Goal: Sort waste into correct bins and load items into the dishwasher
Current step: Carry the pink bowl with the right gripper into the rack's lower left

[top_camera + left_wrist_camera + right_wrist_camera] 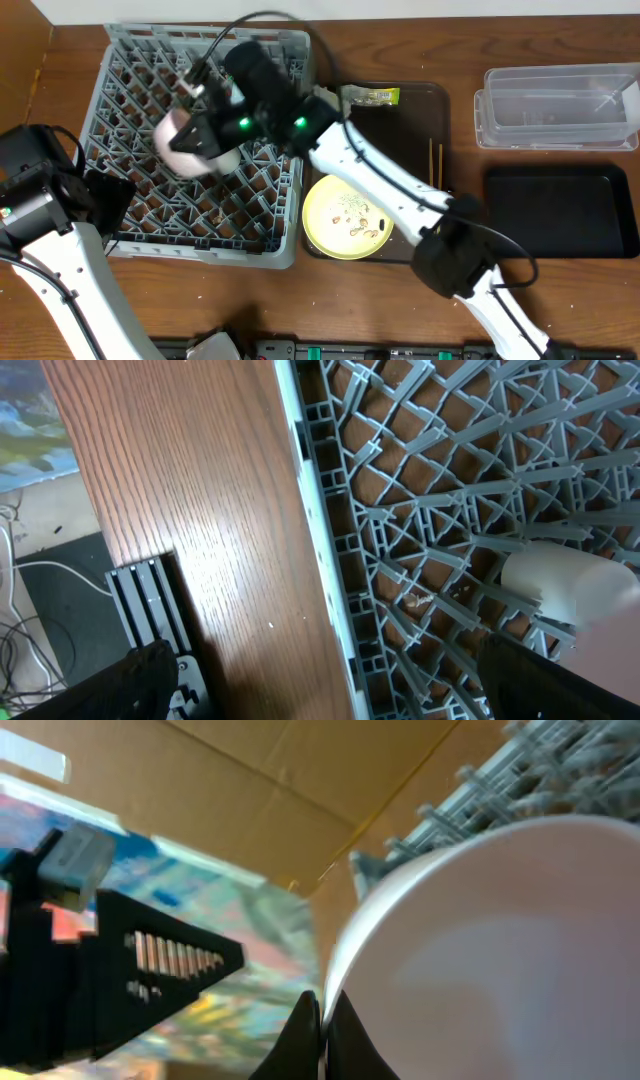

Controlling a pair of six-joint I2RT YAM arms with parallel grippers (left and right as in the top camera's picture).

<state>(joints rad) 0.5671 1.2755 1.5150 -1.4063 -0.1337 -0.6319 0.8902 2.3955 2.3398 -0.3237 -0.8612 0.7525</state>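
My right gripper (215,128) is shut on the rim of the pinkish-white bowl (188,146) and holds it tilted over the middle of the grey dish rack (150,215). In the right wrist view the fingers (322,1020) pinch the bowl's rim (500,950). My left gripper (108,196) is open and empty at the rack's left edge (335,560); the bowl shows there too (585,595). The pale yellow plate (330,215) with beige crumbs (362,227) lies on the brown tray (410,120). The yellow-green wrapper (372,96) and chopsticks (435,160) also lie there. Part of the napkin shows by the wrapper, and the white cup lies in the rack; the blue bowl is out of view.
The clear plastic tub (560,105) stands at the back right, the black shallow bin (560,212) in front of it. The right arm stretches diagonally across the tray and plate. A cardboard wall stands to the left of the rack (250,780).
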